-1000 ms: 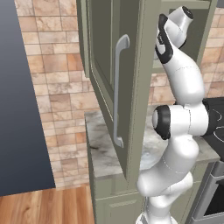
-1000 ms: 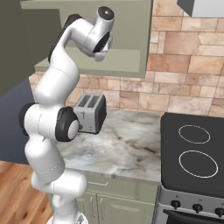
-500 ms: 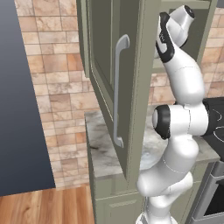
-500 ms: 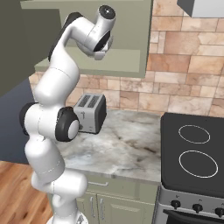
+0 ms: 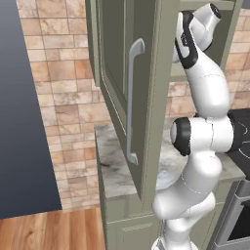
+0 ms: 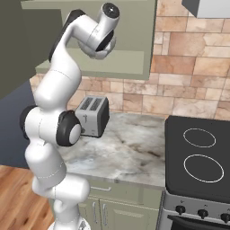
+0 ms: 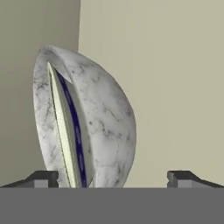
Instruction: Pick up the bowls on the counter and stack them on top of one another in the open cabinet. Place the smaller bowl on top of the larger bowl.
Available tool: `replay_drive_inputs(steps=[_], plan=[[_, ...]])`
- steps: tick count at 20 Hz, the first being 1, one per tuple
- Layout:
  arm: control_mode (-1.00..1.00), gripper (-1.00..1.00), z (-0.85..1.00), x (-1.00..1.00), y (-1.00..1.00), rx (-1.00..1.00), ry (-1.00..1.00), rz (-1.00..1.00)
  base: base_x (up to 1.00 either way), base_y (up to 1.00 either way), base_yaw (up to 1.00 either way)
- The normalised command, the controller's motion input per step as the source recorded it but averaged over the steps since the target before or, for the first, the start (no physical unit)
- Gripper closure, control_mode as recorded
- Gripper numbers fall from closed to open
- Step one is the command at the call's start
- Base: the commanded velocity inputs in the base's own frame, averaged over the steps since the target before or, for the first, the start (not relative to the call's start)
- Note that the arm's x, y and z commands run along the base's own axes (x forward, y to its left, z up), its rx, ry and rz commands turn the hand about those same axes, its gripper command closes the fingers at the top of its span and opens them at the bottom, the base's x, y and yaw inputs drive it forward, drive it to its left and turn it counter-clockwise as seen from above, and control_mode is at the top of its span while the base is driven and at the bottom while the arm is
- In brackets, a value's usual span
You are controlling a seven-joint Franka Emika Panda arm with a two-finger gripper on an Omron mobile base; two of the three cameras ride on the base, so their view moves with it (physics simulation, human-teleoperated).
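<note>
Tool (image 7: 113, 179) wide open, bowls (image 7: 87, 122) between tips

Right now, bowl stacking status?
Done, by the looks: in the hand view the smaller bowl sits nested in the larger bowl, against the open cabinet wall. In hand: nothing; the gripper is open, fingers apart either side. Left: only backing the arm out.
</note>
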Motion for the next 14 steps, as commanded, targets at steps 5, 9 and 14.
replay_drive_inputs(steps=[5, 9, 14], plan=[[-1.0, -1.0, 0.06, -0.13, 0.0, 0.03, -0.03, 0.0, 0.0, 0.0, 0.0], [-1.0, -1.0, 0.02, -0.27, 0.0, 0.04, -0.05, 0.0, 0.0, 0.0, 0.0], [-1.0, -1.0, 0.02, -0.42, 0.0, 0.03, -0.07, 0.0, 0.0, 0.0, 0.0]])
